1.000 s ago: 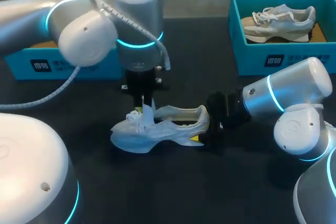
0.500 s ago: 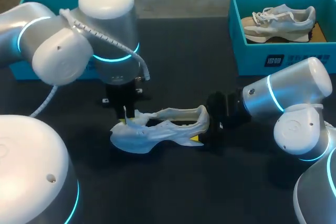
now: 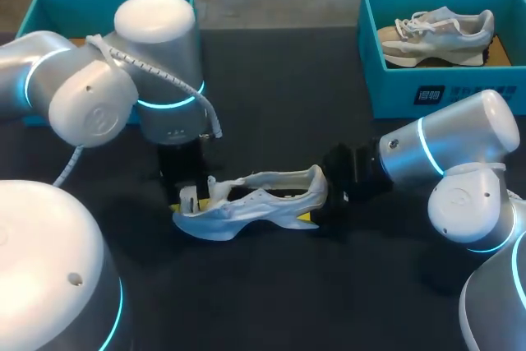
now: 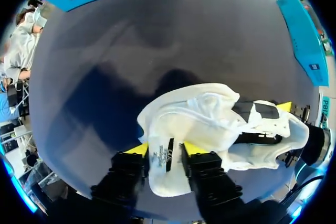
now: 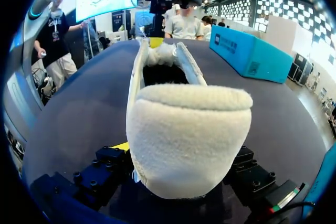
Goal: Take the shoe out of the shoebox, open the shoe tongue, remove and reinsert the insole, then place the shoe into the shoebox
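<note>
— Black tabletop (image 3: 271, 302), teal shoebox (image 3: 41, 6) behind: is the white shoe (image 3: 246, 207) out?
— Out, upright mid-tabletop. At its heel the right gripper (image 5: 178, 153) seems clamped; the left gripper (image 4: 166, 149) has its fingers closed on the tongue (image 4: 164, 179). By my reading, the insole swap and reboxing remain.

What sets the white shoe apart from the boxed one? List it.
The white shoe stands on the table, left gripper on its tongue, right gripper on its heel; the boxed shoe lies untouched in its shoebox. The white shoe is all white; the boxed shoe has beige panels. Both are sneakers.
</note>
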Controlling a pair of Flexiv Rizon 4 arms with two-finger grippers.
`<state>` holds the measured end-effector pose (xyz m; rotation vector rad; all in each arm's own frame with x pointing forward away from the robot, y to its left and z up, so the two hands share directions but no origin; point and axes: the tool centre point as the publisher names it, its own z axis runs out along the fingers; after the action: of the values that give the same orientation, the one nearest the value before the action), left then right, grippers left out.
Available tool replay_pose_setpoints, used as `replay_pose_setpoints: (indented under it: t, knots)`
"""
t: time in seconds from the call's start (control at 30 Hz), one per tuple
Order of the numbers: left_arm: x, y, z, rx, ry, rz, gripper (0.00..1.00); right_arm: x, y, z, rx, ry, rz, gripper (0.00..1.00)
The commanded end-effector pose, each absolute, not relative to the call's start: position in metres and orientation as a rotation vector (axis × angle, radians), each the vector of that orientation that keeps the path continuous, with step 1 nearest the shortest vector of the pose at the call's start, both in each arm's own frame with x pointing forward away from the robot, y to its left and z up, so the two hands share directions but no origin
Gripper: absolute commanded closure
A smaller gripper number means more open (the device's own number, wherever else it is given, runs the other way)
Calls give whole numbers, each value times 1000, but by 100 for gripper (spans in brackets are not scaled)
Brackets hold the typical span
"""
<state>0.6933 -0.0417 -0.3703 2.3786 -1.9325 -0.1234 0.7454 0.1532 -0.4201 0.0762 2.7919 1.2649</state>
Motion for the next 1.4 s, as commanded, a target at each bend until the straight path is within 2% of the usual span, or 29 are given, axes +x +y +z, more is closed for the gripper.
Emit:
replay_pose_setpoints:
  t: [0.03,0.3,0.8,1.4]
  knots:
    - [694,-39,-378,2370,-1923,-125,0,746,156,-426,80,2792,1258,100]
    - [693,-42,-381,2369,-1897,-133,0,746,156,-426,80,2792,1258,100]
    - [708,-51,-323,2121,-2215,123,0,746,156,-426,80,2792,1258,100]
    - [771,-101,-250,1092,-2936,154,0,746,156,-426,80,2792,1258,100]
